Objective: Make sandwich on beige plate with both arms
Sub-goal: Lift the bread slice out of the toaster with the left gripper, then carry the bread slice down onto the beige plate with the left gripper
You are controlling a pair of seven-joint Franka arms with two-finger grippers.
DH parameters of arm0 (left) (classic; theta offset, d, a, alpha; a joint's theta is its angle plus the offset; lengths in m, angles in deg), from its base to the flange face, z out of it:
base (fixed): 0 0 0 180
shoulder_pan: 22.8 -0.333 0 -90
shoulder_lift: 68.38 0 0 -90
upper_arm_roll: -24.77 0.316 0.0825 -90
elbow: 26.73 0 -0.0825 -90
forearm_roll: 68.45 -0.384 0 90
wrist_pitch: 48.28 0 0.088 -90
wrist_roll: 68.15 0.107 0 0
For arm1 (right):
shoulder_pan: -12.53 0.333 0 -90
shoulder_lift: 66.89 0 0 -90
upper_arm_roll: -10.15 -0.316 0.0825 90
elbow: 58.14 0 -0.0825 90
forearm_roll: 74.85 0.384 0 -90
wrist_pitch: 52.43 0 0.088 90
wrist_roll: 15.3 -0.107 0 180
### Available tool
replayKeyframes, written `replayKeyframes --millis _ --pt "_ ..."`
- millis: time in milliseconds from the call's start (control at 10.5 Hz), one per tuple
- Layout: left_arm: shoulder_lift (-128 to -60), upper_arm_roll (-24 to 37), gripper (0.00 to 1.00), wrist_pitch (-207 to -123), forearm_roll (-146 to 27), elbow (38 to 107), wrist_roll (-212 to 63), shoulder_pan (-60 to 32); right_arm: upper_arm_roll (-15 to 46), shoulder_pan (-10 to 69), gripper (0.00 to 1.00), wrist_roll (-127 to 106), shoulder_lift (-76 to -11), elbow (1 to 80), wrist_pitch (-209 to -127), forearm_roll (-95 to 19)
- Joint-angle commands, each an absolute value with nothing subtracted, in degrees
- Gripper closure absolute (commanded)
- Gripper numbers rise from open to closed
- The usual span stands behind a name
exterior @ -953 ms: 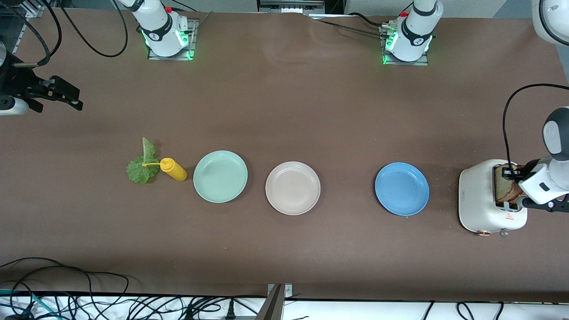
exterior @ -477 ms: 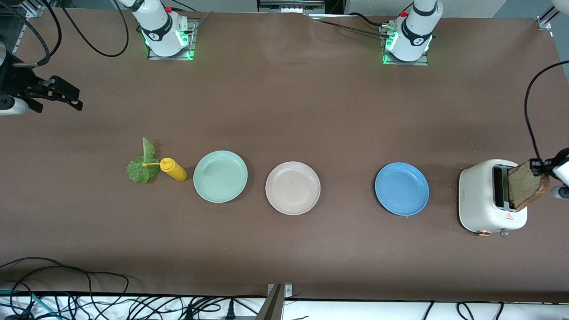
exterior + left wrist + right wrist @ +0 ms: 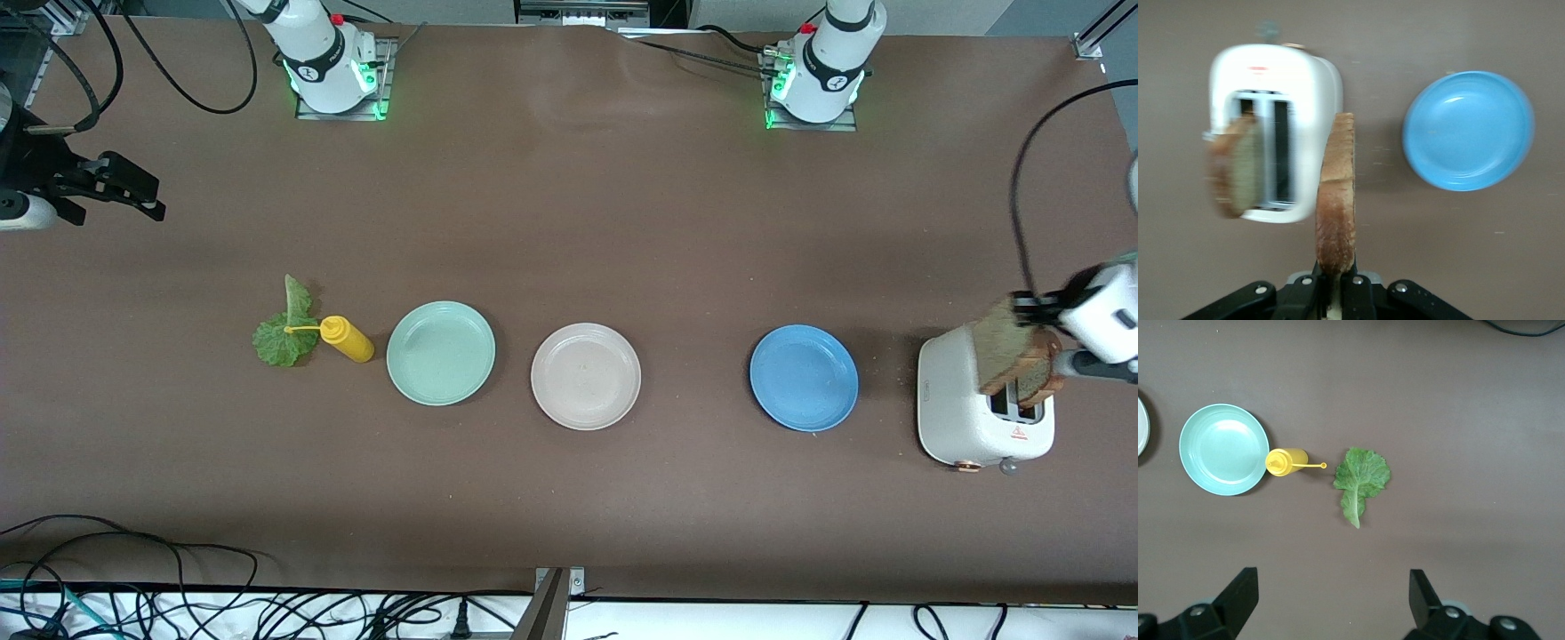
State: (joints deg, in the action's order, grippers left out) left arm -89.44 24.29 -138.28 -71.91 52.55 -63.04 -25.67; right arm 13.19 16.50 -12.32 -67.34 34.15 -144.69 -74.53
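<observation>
The white toaster (image 3: pixel 965 418) is standing on the brown counter (image 3: pixel 569 498) at the left arm's end, and it is the thing that is lying nearest to the front camera. In the left wrist view a second slice of bread (image 3: pixel 1235 167) is sticking out of one of its slots.

The left end effector (image 3: pixel 1036 309) is hanging over the toaster and is clamped on a slice of bread (image 3: pixel 1013 348), which it is holding on edge by the crust, lifted clear of the slots.

A little farther, three plates are lying in a row along the middle of the counter. The blue plate (image 3: pixel 804 378) is sitting closest to the toaster, the beige plate (image 3: pixel 585 376) is in the middle, with nothing on it, and the mint green plate (image 3: pixel 440 353) is toward the right arm's end. Just beside the green plate, a yellow squeeze bottle (image 3: pixel 347 339) is lying on its side, with its nozzle pointing toward the lettuce leaf (image 3: pixel 284 333).

The right end effector (image 3: pixel 116 187) is waiting in the air over the right arm's end of the counter, with its fingers (image 3: pixel 1238 593) standing wide apart and holding nothing.
</observation>
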Motion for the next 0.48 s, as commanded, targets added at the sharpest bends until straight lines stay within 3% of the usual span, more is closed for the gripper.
replayKeyframes --millis 0,381 --pt "-89.8 19.8 1.00 -136.6 -63.7 52.8 -73.6 -25.3 13.1 16.5 0.00 -12.8 -68.2 34.7 -144.9 -74.9" --pt "-94.3 18.0 1.00 -137.2 -45.6 52.5 -88.3 -19.7 13.0 16.5 0.00 -12.8 -68.2 34.7 -145.2 -74.9"
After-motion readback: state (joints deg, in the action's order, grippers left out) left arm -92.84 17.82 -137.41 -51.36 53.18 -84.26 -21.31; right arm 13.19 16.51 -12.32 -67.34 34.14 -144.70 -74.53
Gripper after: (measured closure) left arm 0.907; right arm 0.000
